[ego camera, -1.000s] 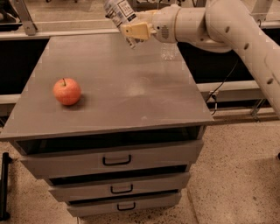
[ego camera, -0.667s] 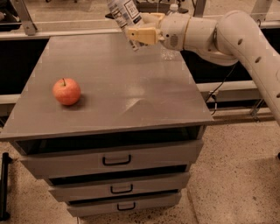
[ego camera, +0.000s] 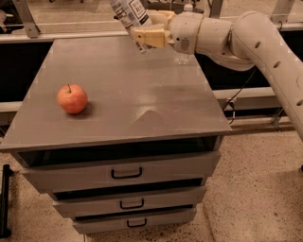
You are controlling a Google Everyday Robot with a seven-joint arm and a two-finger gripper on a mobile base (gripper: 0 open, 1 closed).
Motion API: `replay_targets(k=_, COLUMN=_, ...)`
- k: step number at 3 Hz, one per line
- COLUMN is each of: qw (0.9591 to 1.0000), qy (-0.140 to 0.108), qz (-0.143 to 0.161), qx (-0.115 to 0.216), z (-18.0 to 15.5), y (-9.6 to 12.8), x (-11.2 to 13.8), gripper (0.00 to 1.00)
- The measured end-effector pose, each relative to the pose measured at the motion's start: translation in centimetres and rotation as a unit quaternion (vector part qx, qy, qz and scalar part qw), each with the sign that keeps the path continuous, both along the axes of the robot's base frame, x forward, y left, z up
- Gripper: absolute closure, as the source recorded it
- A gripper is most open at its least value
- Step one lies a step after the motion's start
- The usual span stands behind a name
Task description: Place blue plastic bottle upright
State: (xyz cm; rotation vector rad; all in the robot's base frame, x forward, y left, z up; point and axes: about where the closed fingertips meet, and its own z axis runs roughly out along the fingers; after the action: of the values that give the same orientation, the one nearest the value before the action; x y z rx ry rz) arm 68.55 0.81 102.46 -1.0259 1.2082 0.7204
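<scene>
red apple [ego camera: 72, 98]; grey table [ego camera: 118, 71]; cream hand [ego camera: 144, 31] over its far edge; blue plastic bottle [ego camera: 129, 12], whitish dark-printed label

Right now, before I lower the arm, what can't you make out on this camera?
Clear plastic bottle with pale-blue label, camera view: upper end cut off by the top edge.
Its lower end: partly covered by the gripper, shut on it above the grey table's far edge.
Second clear bottle: mostly hidden behind the arm.

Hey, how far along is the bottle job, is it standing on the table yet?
Not yet. Done: the gripper is shut on the blue plastic bottle, lifted off the surface. In hand: the bottle is held tilted in the air over the rear of the table. Left: straighten it, set it down upright, then let go.
</scene>
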Motion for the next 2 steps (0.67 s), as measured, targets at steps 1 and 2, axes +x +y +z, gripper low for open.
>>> replay_targets(k=1, qw=0.9999, qy=0.015, qz=0.008, qx=-0.001, z=-1.1, y=-0.8, x=-0.4, gripper=1.0)
replay_targets(k=2, qw=0.9995, qy=0.028, qz=0.01, qx=-0.001, z=-2.0, y=-3.2, x=-1.7, gripper=1.0)
